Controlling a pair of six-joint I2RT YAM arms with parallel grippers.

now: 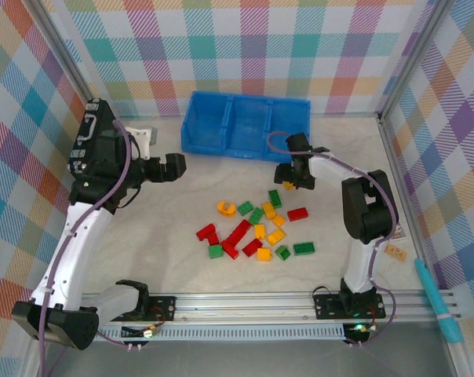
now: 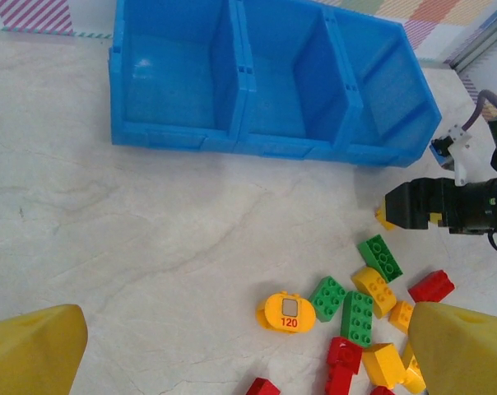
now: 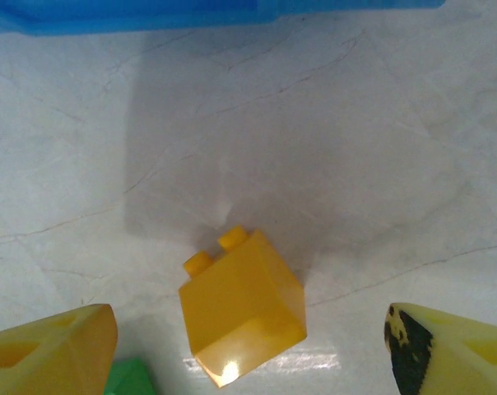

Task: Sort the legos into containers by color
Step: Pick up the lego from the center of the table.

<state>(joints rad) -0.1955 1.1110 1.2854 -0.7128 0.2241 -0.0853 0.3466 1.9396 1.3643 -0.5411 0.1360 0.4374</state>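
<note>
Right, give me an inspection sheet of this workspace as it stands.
Surface: pale marbled table, bare on the left.
Job's things: red, green and yellow legos scattered mid-table; blue bin behind them, all three compartments look empty.
Clutter: tan tile and teal tool at the right edge.
Grippers: left gripper open, left of the pile; right gripper open, straddling a yellow brick, not touching it.
Cables: purple cable along the left arm; looped cable at the right wrist, near the bin.
Surroundings: plaid walls; metal rail at the near edge.
</note>
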